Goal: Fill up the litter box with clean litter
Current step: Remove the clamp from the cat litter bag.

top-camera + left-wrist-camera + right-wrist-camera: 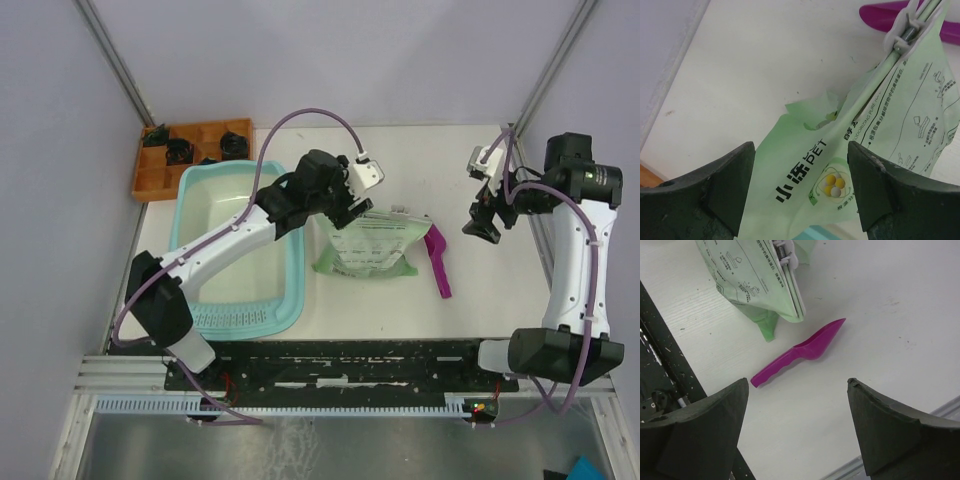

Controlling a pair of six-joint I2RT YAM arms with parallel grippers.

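The light teal litter box stands at the table's left, its whitish floor bare under my left arm. No litter shows in any view. A light green printed bag stands upright just right of the box, a white clip across its top. My left gripper hovers over the bag's upper left corner, open; in the left wrist view that corner lies between the spread fingers of the left gripper, and nothing is held. My right gripper hangs open at the right, over bare table.
A magenta scoop lies right of the bag, also seen as the scoop in the right wrist view. An orange compartmented tray with black parts sits at the back left. A black slotted rail runs along the near edge.
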